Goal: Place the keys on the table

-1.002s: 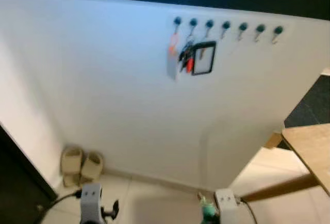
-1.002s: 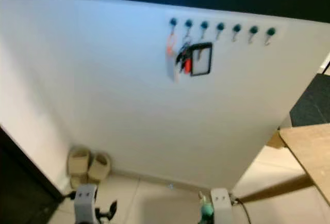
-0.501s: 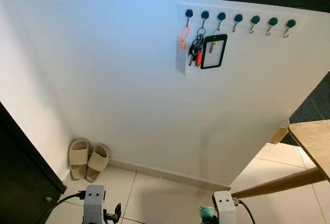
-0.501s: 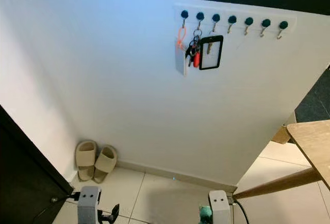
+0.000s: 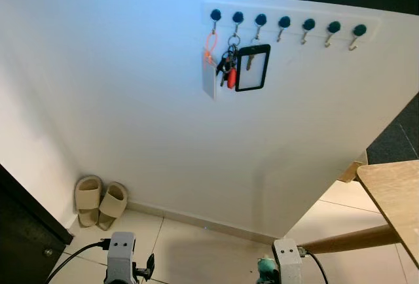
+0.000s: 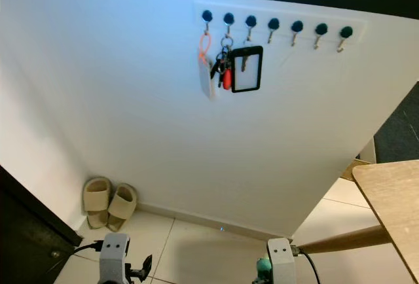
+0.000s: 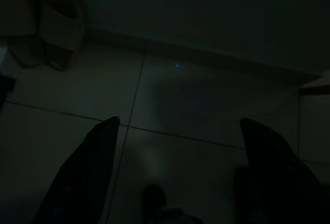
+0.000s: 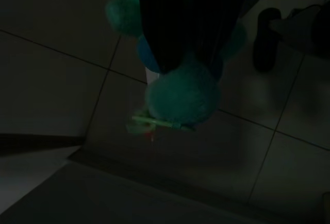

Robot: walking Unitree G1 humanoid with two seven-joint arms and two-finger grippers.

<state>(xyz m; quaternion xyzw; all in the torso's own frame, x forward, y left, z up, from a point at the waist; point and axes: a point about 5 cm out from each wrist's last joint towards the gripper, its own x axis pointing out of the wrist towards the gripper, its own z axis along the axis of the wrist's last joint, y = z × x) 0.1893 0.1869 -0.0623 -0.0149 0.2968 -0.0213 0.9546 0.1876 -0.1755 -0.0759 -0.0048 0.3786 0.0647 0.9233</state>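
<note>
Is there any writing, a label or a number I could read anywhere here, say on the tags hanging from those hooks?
No text can be read in any view.
White tag on the orange loop: looks blank.
Black-framed card holder: its window looks blank.
Keys with the red fob: too small to show any markings.
Green plush toy in the right gripper: too dark to tell.

wall (image 5: pixel 131 101): white, wide, fills most of both eye views
hook rail (image 5: pixel 285 23): high on wall, seven dark round hooks in a row
orange loop (image 5: pixel 211 40): hangs on leftmost hook, pale tag under it
black card holder (image 5: pixel 252 68): hangs on third hook, clear window, dark frame
slippers (image 5: pixel 99 201): beige pair, side by side on floor, against wall base, low left
floor (image 6: pixel 196 251): pale tiles, dark grout lines
dark door or cabinet (image 5: pixel 19 245): far lower left edge, cannot tell which
</note>
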